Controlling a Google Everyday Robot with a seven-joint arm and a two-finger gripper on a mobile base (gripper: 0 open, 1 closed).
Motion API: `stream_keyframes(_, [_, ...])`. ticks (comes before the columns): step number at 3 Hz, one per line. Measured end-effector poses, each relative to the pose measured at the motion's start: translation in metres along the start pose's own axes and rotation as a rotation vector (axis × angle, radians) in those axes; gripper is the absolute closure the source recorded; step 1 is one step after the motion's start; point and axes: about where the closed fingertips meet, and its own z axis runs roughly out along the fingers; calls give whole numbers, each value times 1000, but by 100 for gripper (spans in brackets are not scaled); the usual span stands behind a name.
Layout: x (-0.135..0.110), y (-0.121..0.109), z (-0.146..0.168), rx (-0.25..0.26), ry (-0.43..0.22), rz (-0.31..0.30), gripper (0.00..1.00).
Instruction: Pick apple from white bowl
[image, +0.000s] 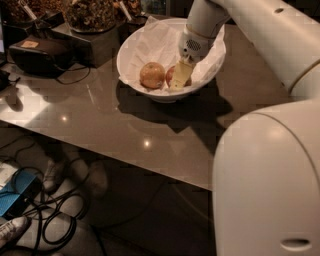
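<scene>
1. The apple lay in the white bowl, just beside a paler apple, with our gripper down on it.
2. The gripper had closed.
3. We judged the apple firm, smooth and light, best held across its widest part.
</scene>
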Motion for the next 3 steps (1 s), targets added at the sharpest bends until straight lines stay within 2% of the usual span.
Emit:
stream_keyframes(1, [6, 29, -37, 46, -71, -37, 100])
stream_keyframes(2, [5, 65, -76, 75, -125, -99, 100])
stream_keyframes(3, [-2, 109, -109, 74, -161, -196, 100])
